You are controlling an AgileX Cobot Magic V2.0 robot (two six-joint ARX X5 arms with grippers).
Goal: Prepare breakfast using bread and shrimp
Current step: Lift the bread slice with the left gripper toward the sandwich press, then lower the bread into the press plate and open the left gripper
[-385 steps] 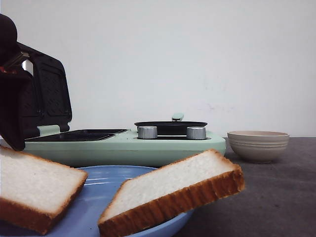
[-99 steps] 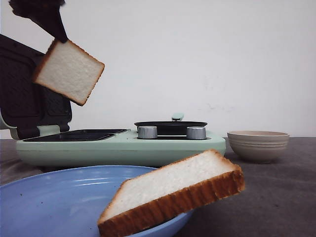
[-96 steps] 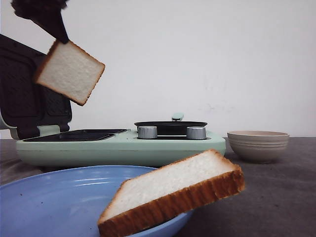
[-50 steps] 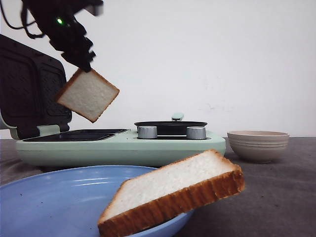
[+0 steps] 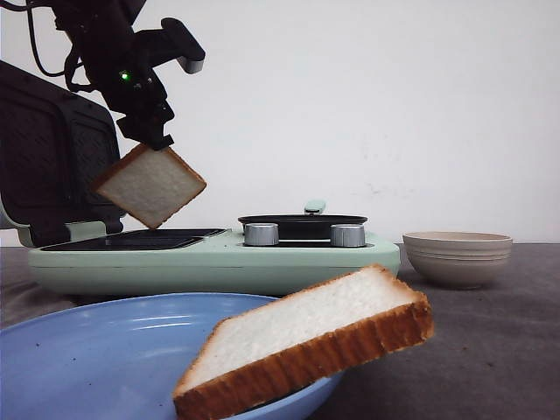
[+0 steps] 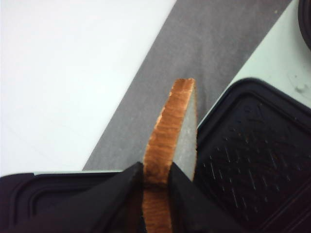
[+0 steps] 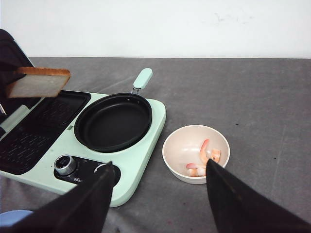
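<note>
My left gripper [image 5: 157, 140] is shut on the top corner of a bread slice [image 5: 150, 185], which hangs tilted just above the black grill plate [image 5: 131, 238] of the mint-green breakfast maker [image 5: 219, 262]. In the left wrist view the crust edge of that bread slice [image 6: 170, 131] is pinched between the black fingers [image 6: 116, 194]. A second bread slice [image 5: 306, 337] leans on the rim of the blue plate [image 5: 96, 359] in front. Shrimp [image 7: 204, 160] lie in the beige bowl [image 7: 196, 153]. My right gripper [image 7: 158, 167] hangs open above the table, empty.
The maker's lid [image 5: 52, 166] stands open behind the held slice. A round black pan [image 7: 113, 121] with a mint handle sits on the maker's right half, above two silver knobs [image 5: 261, 234]. The beige bowl [image 5: 457, 256] stands right of the maker on the grey table.
My left gripper lifted one bread slice off the blue plate, carried it up and to the right, and has lowered it toward the grill plate. The other slice stayed put.
</note>
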